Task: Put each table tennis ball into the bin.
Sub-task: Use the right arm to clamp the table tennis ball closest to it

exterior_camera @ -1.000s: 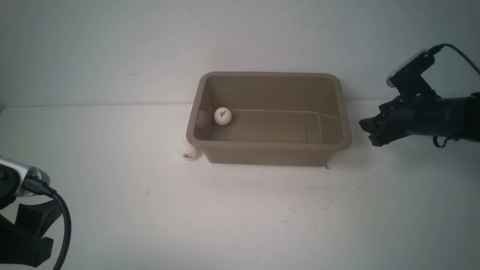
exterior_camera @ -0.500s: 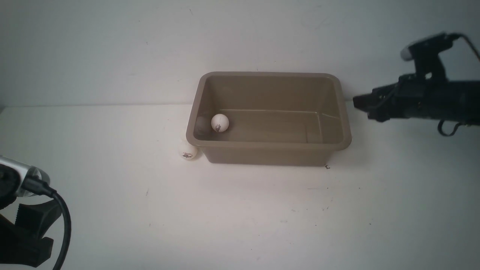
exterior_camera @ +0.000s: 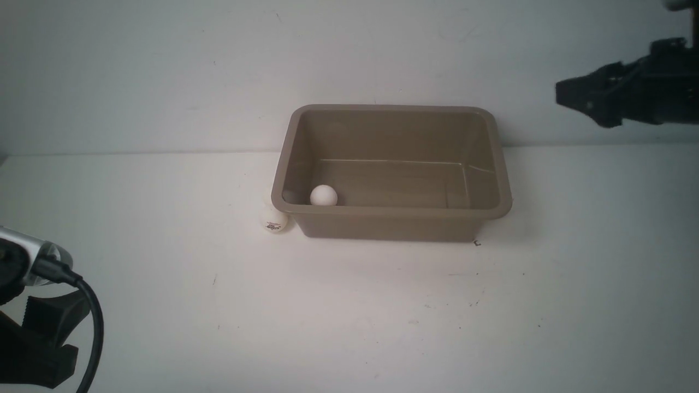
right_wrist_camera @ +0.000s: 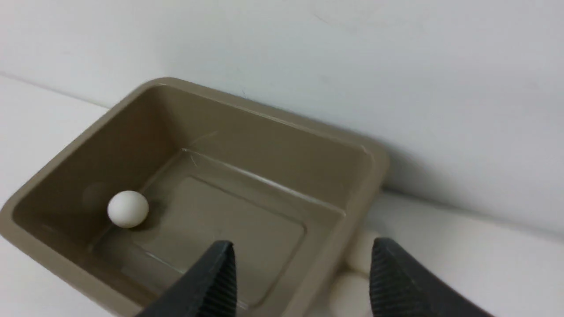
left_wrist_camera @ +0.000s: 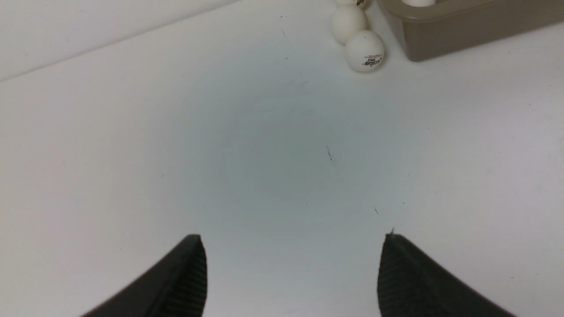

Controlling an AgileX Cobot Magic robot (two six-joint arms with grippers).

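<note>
Ball [exterior_camera: 323, 195] in bin [exterior_camera: 393, 225], front-left corner, well apart from my right pincer [exterior_camera: 568, 97] high at right, jaws parted, empty, other balls [left_wrist_camera: 364, 50] on desk [exterior_camera: 349, 305] beside bin, well ahead of my left pincer [left_wrist_camera: 293, 240], wide, empty

A bare robot test bench: plain white tabletop [exterior_camera: 349, 305] against a blank white wall [exterior_camera: 164, 71].

We see a white surface [exterior_camera: 349, 316] running back to a pale grey wall [exterior_camera: 164, 65], the two meeting in a straight line. The surface is matte and lightly marked: a small dark hook-shaped mark [exterior_camera: 477, 243] lies right of the middle, a short thin scratch [exterior_camera: 214, 280] sits further left and nearer us, and faint specks [exterior_camera: 475, 299] scatter toward the near right
</note>
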